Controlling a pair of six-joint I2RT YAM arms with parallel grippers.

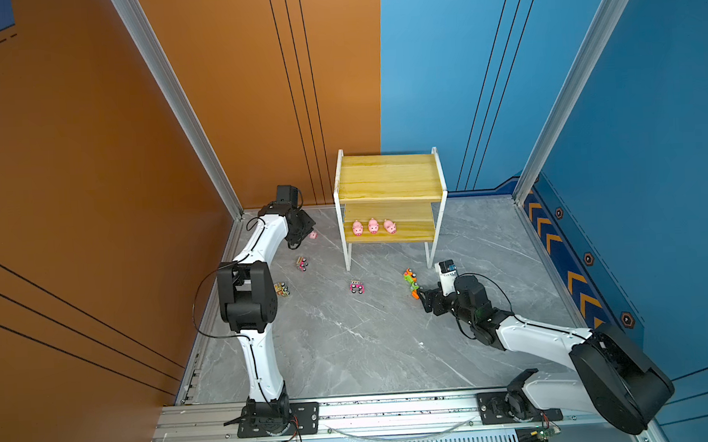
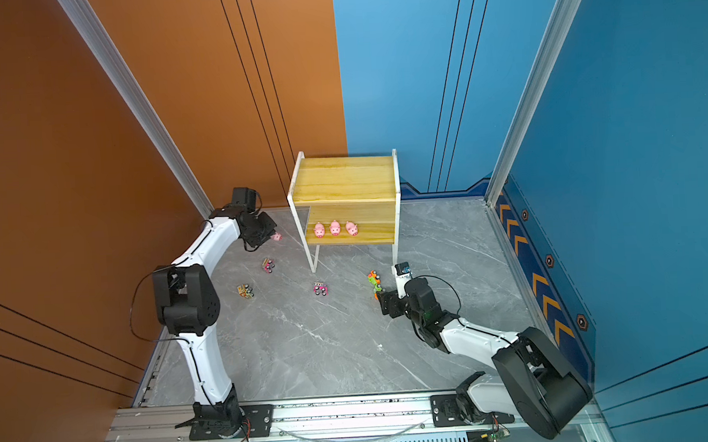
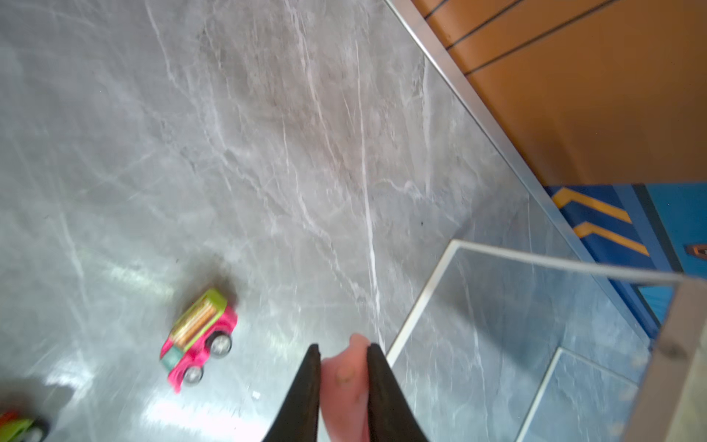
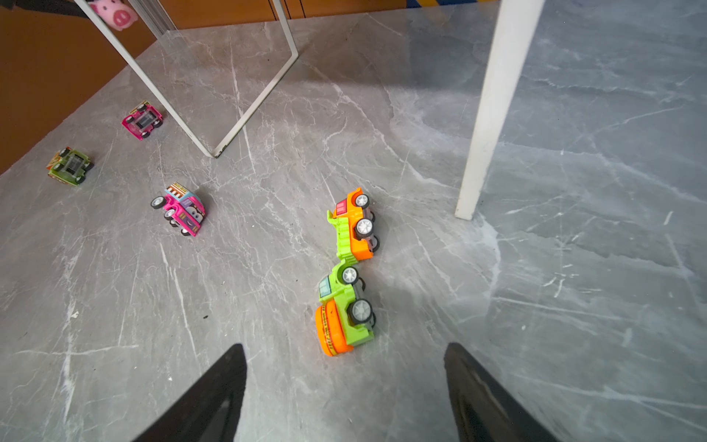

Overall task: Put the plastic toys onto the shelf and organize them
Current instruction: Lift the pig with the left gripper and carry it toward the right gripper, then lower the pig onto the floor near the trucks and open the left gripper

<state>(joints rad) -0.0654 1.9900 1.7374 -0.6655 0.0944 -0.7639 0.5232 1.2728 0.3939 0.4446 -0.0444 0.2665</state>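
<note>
The shelf (image 1: 387, 174) (image 2: 344, 177) stands at the back, with three pink pigs (image 1: 372, 226) in a row on its lower board. Left of it my left gripper (image 1: 306, 233) (image 3: 341, 346) is shut on a fourth pink pig (image 3: 346, 377) (image 2: 277, 236), held well above the floor. My right gripper (image 1: 421, 298) (image 4: 344, 346) is open and low. Just ahead of its jaws a green-and-orange car (image 4: 342, 310) lies on its side, touching an orange car (image 4: 354, 224) beyond it.
Three more cars lie on the grey marble floor: a pink one (image 1: 356, 287) in the middle, another pink one (image 1: 301, 263) (image 3: 199, 336) and a green one (image 1: 281, 288) on the left. The shelf's white legs (image 4: 497, 95) stand just beyond the right gripper.
</note>
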